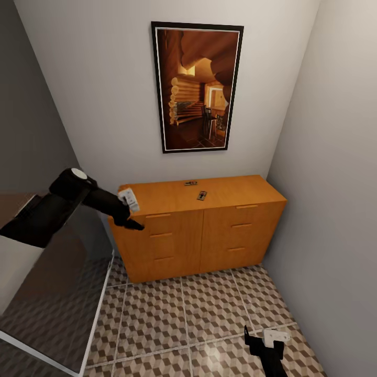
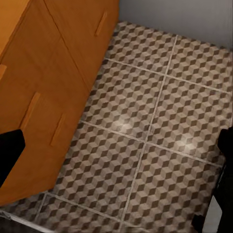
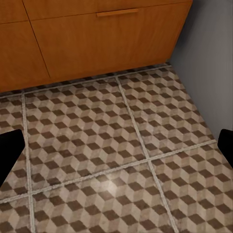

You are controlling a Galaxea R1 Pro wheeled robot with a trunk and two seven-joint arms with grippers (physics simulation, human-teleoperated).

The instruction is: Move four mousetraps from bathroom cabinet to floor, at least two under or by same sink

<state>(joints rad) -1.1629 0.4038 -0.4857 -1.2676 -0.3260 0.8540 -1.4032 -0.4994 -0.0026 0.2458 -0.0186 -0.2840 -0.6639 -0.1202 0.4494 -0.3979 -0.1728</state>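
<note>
On the cabinet (image 1: 199,209) top, two mousetraps (image 1: 201,196) lie near the middle, one behind the other, too small for their metal parts to be made out (only dark specks on brown). The cabinet's lower left corner is visible beside a glossy panel (image 1: 47,309). The right gripper (image 1: 264,343), in front of the cabinet, is cut off by the head view's lower edge. In both wrist views the fingers (image 3: 9,153) are clipped at the picture sides.

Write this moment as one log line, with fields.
phase: approach | left pincer: open, empty, by orange-brown wooden cabinet | right pincer: open, empty | small brown mousetraps: two on top
</note>
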